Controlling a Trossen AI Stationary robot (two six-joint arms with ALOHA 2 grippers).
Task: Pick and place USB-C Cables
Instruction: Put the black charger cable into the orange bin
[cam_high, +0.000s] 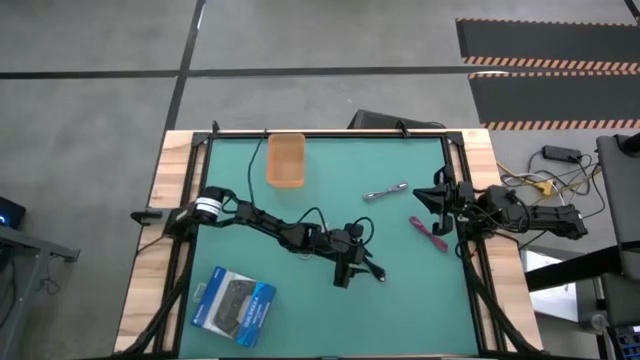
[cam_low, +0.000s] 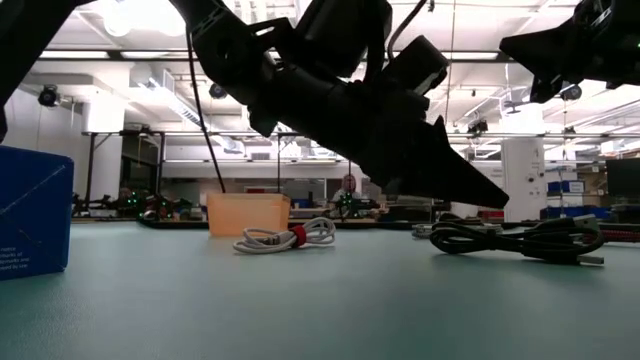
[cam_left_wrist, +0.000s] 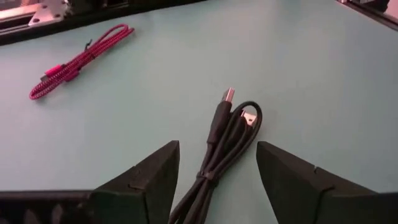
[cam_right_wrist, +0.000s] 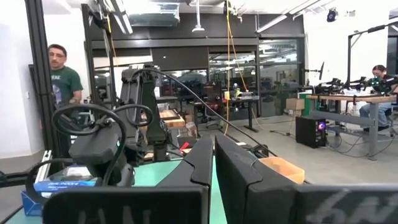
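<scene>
My left gripper (cam_high: 352, 268) (cam_left_wrist: 217, 145) hovers low over the middle of the table, open. Its fingers stand on either side of the bundled black cable (cam_left_wrist: 225, 134) (cam_high: 374, 268), which lies flat on the green mat. The magenta-pink cable (cam_left_wrist: 79, 60) (cam_high: 430, 234) lies farther toward the right edge. Farther back, the silver-grey cable (cam_high: 385, 192) (cam_low: 286, 238) rests on the mat. A white cable shows. My right gripper (cam_high: 437, 197) (cam_right_wrist: 214, 149) waits, shut, raised above the table's right edge.
An orange bin (cam_high: 285, 160) (cam_low: 248, 213) stands near the far edge. A blue-and-black box (cam_high: 235, 305) (cam_low: 33, 210) lies near the front left. The table's frame rails (cam_high: 462, 190) run along its sides. A person (cam_right_wrist: 62, 71) stands in the room beyond.
</scene>
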